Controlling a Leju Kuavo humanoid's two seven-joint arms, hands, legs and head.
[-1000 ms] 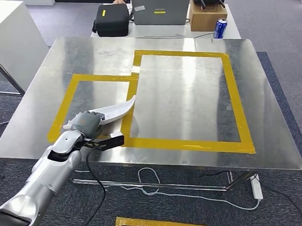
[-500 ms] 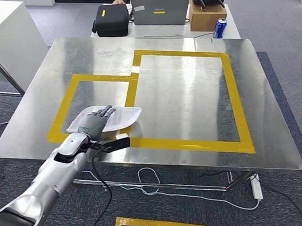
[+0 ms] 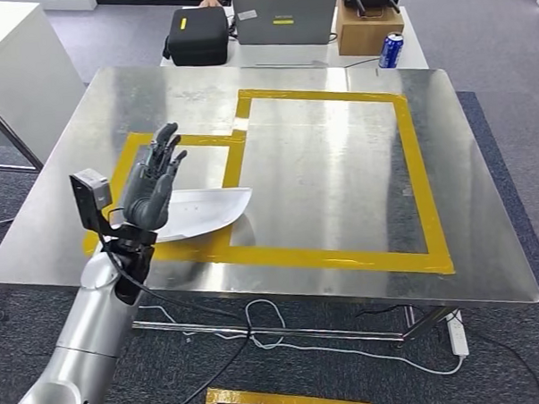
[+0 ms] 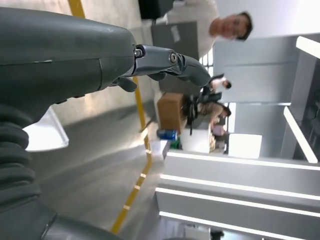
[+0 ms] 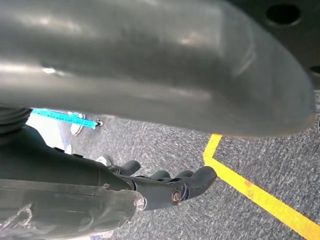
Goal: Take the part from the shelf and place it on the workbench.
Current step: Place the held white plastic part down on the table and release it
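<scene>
Part (image 3: 203,211): white, flat, curved blade shape, lying on workbench (image 3: 319,177) near front-left. Sits across the yellow tape (image 3: 425,191) line shared by the small left rectangle and the large right one; pointed end reaches into the large rectangle, broad end hidden behind the hand. Also visible as a bright white patch (image 4: 45,135) in the left wrist view, flat on the steel.

Left hand (image 3: 152,185): raised above the part's left end, held upright, fingers (image 3: 164,148) spread and pointing up. Holding nothing; cannot tell from head view whether heel of hand touches the part. Left wrist view confirms fingers (image 4: 171,62) extended straight, nothing between them. Wrist camera box (image 3: 91,194) just left of the hand.

Right hand (image 5: 166,187): hanging low over dark carpet with yellow floor tape (image 5: 256,192); fingers loosely curled but apart, nothing held.

Beyond workbench: second table with black case (image 3: 200,35), laptop (image 3: 285,15), cardboard box (image 3: 367,26) with black controller on top, blue can (image 3: 392,50). White cabinet (image 3: 18,79) far left. Power strip (image 3: 458,335) and cables on floor under front edge. Person (image 4: 211,25) in light top seen past the table in left wrist view.
</scene>
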